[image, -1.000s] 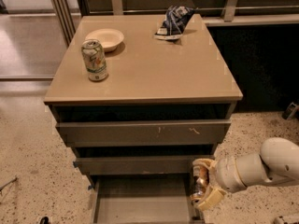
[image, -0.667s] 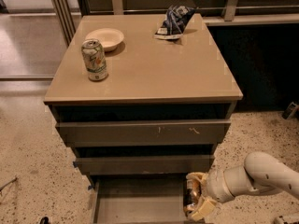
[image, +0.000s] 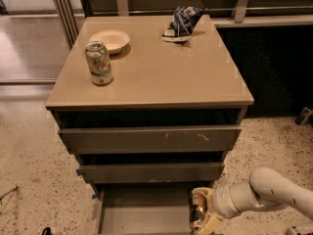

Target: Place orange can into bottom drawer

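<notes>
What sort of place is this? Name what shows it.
Likely an office break area: speckled terrazzo floor, a grey-brown three-drawer cabinet bearing a pale green-and-white drink can and cream bowl. The gripper holds a small orange-brown can at the open bottom drawer.

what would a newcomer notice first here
First, the pale arm reaching in from the lower right, its gripper holding the orange can at the right side of the pulled-out bottom drawer. Next, on the cabinet top, a green-and-white can stands upright at the left beside a pale bowl, with a crumpled dark bag at the back.
</notes>
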Controlling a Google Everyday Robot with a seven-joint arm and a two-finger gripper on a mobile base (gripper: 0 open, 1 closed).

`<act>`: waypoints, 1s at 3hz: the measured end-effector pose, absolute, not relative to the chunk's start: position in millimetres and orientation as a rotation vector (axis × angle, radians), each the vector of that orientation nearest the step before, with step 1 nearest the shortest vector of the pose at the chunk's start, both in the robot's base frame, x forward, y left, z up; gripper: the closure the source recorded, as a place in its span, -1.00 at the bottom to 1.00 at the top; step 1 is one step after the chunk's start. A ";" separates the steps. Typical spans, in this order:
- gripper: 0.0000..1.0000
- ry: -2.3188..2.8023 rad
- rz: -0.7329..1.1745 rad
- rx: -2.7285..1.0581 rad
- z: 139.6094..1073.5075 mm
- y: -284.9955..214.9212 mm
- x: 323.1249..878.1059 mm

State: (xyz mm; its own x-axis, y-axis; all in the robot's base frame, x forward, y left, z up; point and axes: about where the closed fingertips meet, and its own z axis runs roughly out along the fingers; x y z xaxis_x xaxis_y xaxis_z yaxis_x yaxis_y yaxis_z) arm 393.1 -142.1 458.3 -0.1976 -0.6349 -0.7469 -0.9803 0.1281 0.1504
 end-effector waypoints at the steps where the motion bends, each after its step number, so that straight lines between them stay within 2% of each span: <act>1: 1.00 1.775 0.818 -1.582 409.0 -120.0 407.3; 2: 1.00 1.708 0.860 -1.561 354.7 -91.6 409.5; 3: 1.00 1.708 0.860 -1.561 354.7 -91.6 409.5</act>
State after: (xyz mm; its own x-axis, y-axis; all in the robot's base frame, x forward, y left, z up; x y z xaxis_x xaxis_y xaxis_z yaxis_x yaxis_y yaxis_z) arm 409.5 -91.6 354.7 -0.0697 -0.5623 -0.8240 -0.9968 0.0713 0.0357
